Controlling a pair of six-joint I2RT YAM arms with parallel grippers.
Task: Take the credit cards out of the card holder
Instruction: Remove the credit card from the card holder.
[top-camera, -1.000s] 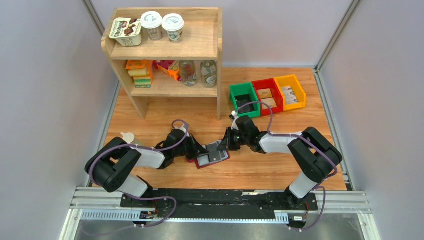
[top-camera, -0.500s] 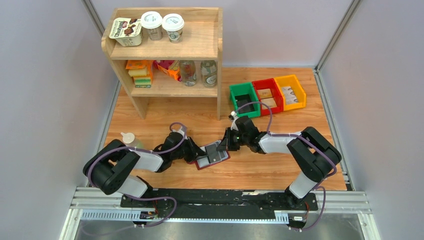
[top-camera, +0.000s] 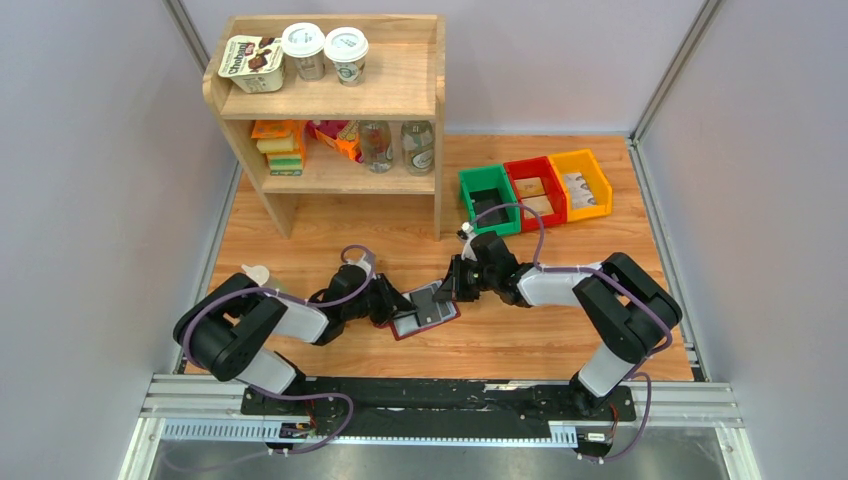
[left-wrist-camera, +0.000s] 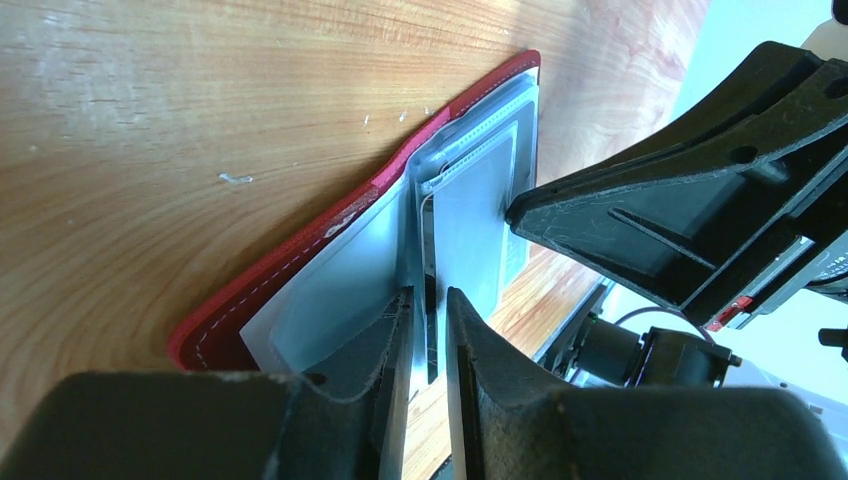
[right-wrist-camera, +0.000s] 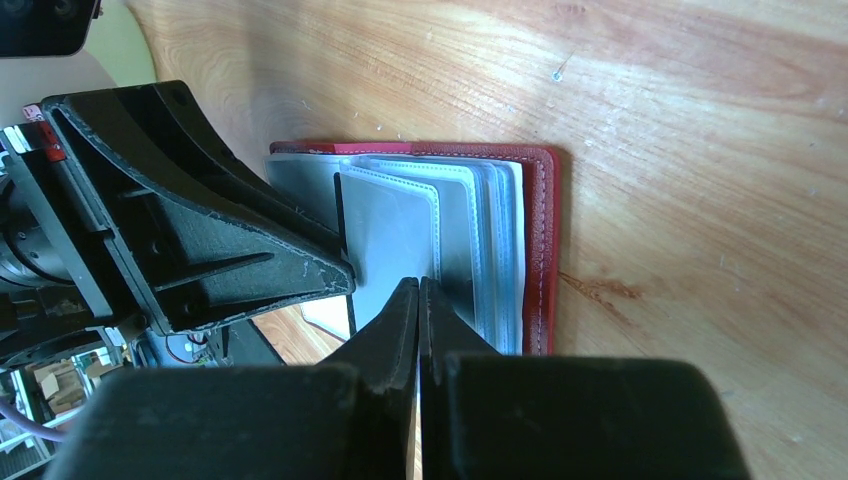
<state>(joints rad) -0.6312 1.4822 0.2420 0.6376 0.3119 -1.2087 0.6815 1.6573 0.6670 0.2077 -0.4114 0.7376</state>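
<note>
Two-armed job: from above, maroon card holder (top-camera: 425, 312) open on the wooden table (top-camera: 520, 345); at left wrist, left gripper (left-wrist-camera: 428, 296) slightly parted astride a clear sleeve (left-wrist-camera: 416, 245), seemingly to work a credit card (left-wrist-camera: 470, 230) loose; at right wrist, right gripper (right-wrist-camera: 418, 283) pressed together, pinning pages (right-wrist-camera: 400, 225) flat.

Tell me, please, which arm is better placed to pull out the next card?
Left, probably: the left gripper stands open astride an upright sleeve edge in the open card holder, while the right gripper is shut, its tip pressing a sleeve.
</note>
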